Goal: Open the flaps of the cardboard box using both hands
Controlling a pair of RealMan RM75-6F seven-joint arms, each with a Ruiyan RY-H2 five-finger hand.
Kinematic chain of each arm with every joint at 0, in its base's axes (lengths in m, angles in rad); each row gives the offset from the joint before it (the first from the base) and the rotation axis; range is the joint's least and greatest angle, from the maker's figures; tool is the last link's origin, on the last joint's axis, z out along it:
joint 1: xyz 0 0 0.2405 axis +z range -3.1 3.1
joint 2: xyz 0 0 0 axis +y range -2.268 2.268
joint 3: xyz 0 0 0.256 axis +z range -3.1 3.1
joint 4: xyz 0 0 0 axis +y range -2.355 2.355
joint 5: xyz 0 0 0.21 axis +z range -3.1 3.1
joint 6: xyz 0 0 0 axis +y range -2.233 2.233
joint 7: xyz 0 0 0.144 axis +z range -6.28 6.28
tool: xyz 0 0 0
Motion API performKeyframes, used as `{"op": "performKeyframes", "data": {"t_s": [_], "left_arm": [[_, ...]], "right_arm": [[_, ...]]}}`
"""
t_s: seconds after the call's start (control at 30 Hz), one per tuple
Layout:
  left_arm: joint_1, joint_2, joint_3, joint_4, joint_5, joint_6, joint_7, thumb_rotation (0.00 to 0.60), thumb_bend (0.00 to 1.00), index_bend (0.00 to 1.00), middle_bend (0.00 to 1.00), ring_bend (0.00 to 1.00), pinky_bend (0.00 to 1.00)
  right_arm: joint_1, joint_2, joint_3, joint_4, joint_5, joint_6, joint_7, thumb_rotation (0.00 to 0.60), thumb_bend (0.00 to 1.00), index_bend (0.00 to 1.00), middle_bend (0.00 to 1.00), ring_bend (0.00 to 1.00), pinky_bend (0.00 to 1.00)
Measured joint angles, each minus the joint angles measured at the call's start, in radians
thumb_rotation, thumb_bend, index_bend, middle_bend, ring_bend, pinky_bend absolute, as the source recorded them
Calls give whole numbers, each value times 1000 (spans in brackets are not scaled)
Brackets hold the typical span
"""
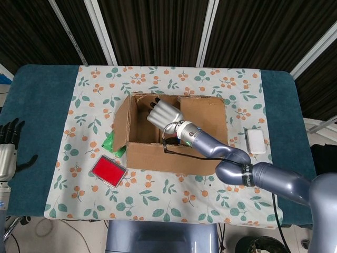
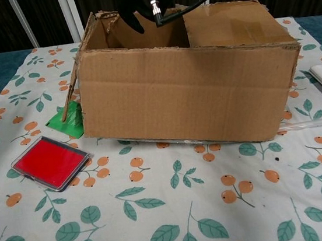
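While right hand [image 1: 164, 115] hovers over cardboard box [image 1: 174, 150], fingers curled, grasping nothing, left hand [image 1: 8, 153] fingers spread, empty.

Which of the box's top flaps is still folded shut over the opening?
The right-hand flap of the cardboard box: it lies flat across the top, while the left flap hangs outward.

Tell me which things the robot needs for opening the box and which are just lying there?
Needed for the job:
cardboard box
closed flap
right hand, reaching over the open part
left hand, off at the table edge

Just lying about:
red flat case
green packet
white block
small things inside the box
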Motion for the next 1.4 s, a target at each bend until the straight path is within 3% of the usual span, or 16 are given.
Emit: {"op": "performKeyframes", "data": {"t_s": [0.37,0.77,1.4], "left_arm": [[15,2,-27,-12,12,-28,1,600,187,0,0,0,37],[31,-1,-53,-16,31,-43,6,600,190,0,0,0,36],[49,3,-81,-28,51,-69,3,600,190,0,0,0,36]], "right_arm": [[50,39,-85,14,-83,-90,16,600,1000,596,460,257,228],[72,87,-171,23,-232,-108,29,600,1000,652,508,258,228],[106,264,-225,-76,-330,-124,27,600,1000,664,521,257,228]]}}
